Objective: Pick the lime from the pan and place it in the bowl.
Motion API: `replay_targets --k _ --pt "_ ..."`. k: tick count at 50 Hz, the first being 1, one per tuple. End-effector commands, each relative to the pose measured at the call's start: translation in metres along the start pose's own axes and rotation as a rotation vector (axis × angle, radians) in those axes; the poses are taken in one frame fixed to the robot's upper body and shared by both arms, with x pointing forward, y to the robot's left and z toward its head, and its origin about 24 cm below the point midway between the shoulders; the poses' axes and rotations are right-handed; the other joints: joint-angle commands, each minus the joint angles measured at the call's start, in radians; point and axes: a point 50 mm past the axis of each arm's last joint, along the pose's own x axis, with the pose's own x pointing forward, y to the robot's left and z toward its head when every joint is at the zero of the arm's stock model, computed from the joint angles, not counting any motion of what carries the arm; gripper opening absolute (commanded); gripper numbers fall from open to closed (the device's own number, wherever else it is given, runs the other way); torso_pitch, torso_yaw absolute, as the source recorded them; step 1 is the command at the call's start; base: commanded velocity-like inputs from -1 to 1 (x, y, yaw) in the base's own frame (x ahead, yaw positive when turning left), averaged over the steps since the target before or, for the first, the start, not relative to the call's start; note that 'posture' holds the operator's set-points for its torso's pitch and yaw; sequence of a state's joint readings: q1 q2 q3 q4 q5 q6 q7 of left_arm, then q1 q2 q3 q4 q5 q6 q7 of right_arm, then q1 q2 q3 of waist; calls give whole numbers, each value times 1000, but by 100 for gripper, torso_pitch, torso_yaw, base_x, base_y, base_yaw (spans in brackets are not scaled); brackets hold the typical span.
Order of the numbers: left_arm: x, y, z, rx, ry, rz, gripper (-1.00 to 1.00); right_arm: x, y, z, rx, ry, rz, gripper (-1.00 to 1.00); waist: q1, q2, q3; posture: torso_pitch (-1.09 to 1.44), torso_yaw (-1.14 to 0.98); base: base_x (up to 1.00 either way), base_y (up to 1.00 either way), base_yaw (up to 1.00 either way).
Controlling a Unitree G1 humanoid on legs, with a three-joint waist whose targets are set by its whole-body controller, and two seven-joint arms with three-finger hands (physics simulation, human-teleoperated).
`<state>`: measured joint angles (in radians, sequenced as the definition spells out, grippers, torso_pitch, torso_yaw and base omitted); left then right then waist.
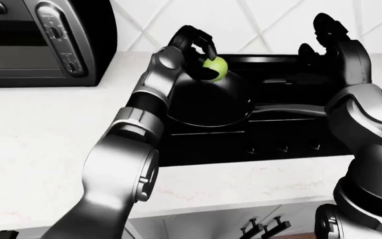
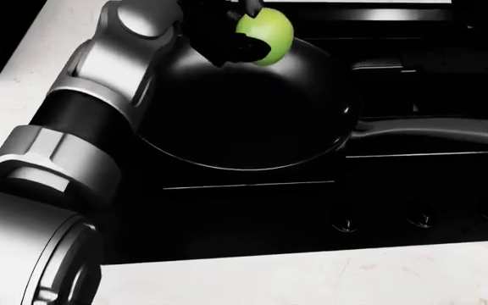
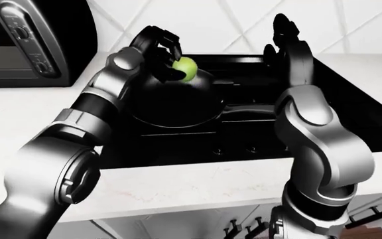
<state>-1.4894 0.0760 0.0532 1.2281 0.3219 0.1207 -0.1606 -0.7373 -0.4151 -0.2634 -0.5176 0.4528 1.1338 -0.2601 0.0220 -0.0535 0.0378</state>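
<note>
The green lime (image 2: 266,30) is held in my left hand (image 1: 201,52), whose dark fingers (image 3: 171,42) curl round it. It hangs just above the far rim of the black pan (image 2: 244,121), which sits on the black stove (image 1: 277,129). The pan's handle (image 2: 413,135) points to the right. My right hand (image 1: 323,35) is raised over the stove's right side, fingers spread and holding nothing. No bowl shows in any view.
A dark toaster oven (image 1: 38,42) stands on the white counter (image 1: 52,139) at the upper left. Stove knobs (image 2: 420,220) line the stove's near edge. A white tiled wall (image 3: 231,25) rises behind the stove. Cabinet handles (image 1: 264,229) show below the counter.
</note>
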Motion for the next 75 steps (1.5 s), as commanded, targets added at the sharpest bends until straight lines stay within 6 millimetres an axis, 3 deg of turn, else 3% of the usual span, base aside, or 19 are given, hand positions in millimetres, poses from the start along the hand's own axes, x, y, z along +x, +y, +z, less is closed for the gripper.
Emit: replay_targets --k 1,20,21,24,26,30,32,35,48,51,52,54,60,64,65,66,67,69,75 --pt "-3 13 35 3 -119 36 -78 -3 -4 15 -7 -63 -24 100 1 -4 -30 0 0 0 0 0" --pt "-8 25 62 -80 -173 32 -71 -4 -9 19 17 -60 -27 100 3 -3 -25 0 0 0 0 0" --pt "-8 25 63 -82 -175 34 -70 -4 -9 19 17 -60 -26 100 2 2 -43 0 0 0 -20 0" --pt "-8 25 63 -84 -175 37 -70 -4 -8 19 15 -60 -22 100 -10 41 -44 0 0 0 -21 0" --pt "-8 25 63 -91 -178 34 -71 -5 -8 18 13 -59 -21 100 -13 44 -53 0 0 0 -21 0" --pt "-8 25 62 -87 -176 37 -69 -5 -7 18 9 -58 -18 100 -6 -4 -39 0 0 0 -21 0" --pt "-8 25 61 -88 -174 39 -69 -5 -6 18 9 -58 -16 100 5 -44 -58 0 0 0 -21 0" --pt "-7 24 59 -87 -170 38 -69 -5 -6 18 8 -59 -16 100 -4 -53 -35 0 0 0 -21 0" --pt "-6 23 58 -90 -166 44 -69 -4 -5 16 6 -55 -13 100 7 38 -36 0 0 0 -16 0" --pt "-6 22 58 -91 -167 43 -69 -4 -5 16 7 -55 -12 100 4 95 -49 0 0 0 -11 0" --pt "-7 23 59 -90 -169 45 -70 -4 -5 16 6 -55 -12 100 5 78 -44 0 0 0 -11 0" --pt "-6 23 59 -91 -168 47 -68 -4 -5 16 6 -54 -13 100 -5 86 -47 0 0 0 -12 0" --pt "-6 23 57 -92 -166 48 -67 -4 -5 17 6 -54 -13 100 -13 44 -49 0 0 0 -11 0" --pt "-6 23 58 -92 -166 48 -67 -4 -4 17 6 -55 -11 100 -2 -25 -35 0 0 0 -11 0" --pt "-6 23 58 -92 -166 48 -67 -4 -4 16 7 -55 -12 100 1 -49 -37 0 0 0 -11 0" --pt "-6 23 57 -91 -165 49 -68 -4 -5 16 6 -55 -13 100 7 -80 -60 0 0 0 -12 0" --pt "-6 23 57 -91 -165 49 -68 -4 -4 16 6 -56 -12 100 -5 -37 -36 0 0 0 -12 0" --pt "-6 23 57 -91 -165 50 -65 -4 -4 16 6 -55 -12 100 -1 -48 -32 0 0 0 -12 0" --pt "-6 23 57 -92 -165 52 -65 -4 -4 17 5 -56 -10 100 4 1 -22 0 0 0 -11 0"
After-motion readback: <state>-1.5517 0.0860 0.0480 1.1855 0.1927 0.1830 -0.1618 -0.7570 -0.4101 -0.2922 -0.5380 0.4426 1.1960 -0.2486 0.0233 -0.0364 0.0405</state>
